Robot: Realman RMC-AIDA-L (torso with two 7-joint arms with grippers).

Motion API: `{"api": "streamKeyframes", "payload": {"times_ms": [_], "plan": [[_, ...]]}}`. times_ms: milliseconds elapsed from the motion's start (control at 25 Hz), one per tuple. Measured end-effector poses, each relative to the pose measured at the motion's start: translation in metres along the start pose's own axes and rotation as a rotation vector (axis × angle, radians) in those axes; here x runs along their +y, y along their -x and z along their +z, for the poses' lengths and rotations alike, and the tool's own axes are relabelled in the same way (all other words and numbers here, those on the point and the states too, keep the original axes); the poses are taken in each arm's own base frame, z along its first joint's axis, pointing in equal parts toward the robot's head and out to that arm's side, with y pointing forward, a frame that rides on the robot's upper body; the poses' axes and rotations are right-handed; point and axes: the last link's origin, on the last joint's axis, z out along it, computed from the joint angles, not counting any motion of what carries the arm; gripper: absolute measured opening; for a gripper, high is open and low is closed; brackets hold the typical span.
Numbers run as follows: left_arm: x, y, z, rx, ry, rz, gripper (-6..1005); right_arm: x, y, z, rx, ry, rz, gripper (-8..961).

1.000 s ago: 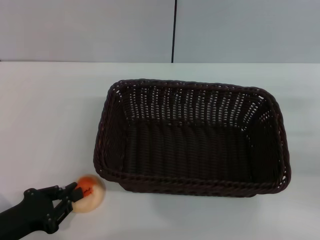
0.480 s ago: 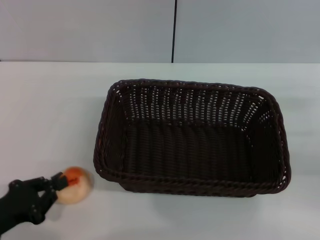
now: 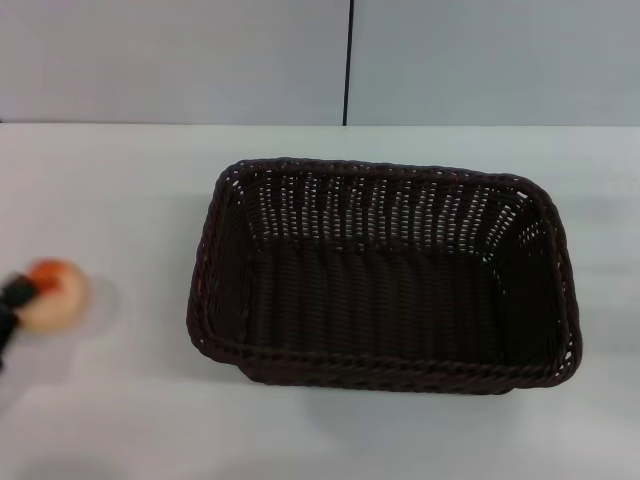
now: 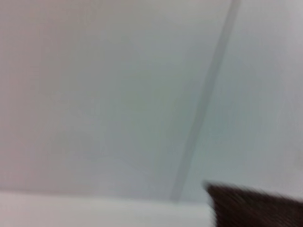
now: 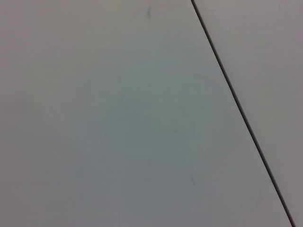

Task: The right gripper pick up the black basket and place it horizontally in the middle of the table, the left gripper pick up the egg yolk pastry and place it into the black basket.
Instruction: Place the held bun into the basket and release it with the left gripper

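The left gripper (image 3: 10,298), fingers gripping the egg yolk pastry (image 3: 50,294), is lifting it leftward, away from the black basket (image 3: 385,285) instead of toward it

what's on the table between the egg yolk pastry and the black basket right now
Nothing: in the head view only bare white table separates the egg yolk pastry, at the left gripper, from the black basket.
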Motion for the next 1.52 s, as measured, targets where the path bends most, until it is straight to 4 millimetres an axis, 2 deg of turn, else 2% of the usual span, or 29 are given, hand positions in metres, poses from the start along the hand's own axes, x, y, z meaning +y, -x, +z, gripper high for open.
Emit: {"api": "streamKeyframes", "payload": {"times_ms": [80,200,440,520,640,880,1040,1360,1520], "plan": [[-0.007,-0.007,-0.001,0.064,-0.057,-0.002,43,0.000,0.000,0.000,-0.002,0.001,0.000,335],[-0.009,-0.019,0.012,0.151,-0.056,-0.002,44,0.000,0.001,0.000,-0.004,0.002,0.000,335],[0.012,-0.036,0.081,0.228,0.149,-0.031,43,0.002,0.001,0.003,-0.007,0.010,0.002,334],[0.025,-0.039,0.105,0.218,0.244,-0.045,43,0.002,0.001,0.003,-0.007,0.010,0.003,334],[0.041,-0.040,0.128,0.180,0.355,-0.053,42,0.001,0.001,0.001,-0.007,0.002,0.005,334],[0.059,-0.027,0.159,0.025,0.463,-0.049,41,0.000,-0.001,-0.002,-0.004,-0.010,0.013,335],[0.062,-0.020,0.167,-0.014,0.455,-0.068,42,0.000,-0.001,-0.002,-0.004,-0.011,0.013,335],[0.060,-0.022,0.159,0.023,0.444,-0.068,300,0.000,0.000,0.001,-0.013,-0.009,0.015,334],[0.052,-0.030,0.142,0.146,0.383,-0.033,414,0.001,0.004,0.001,-0.042,-0.007,0.022,335]]}}
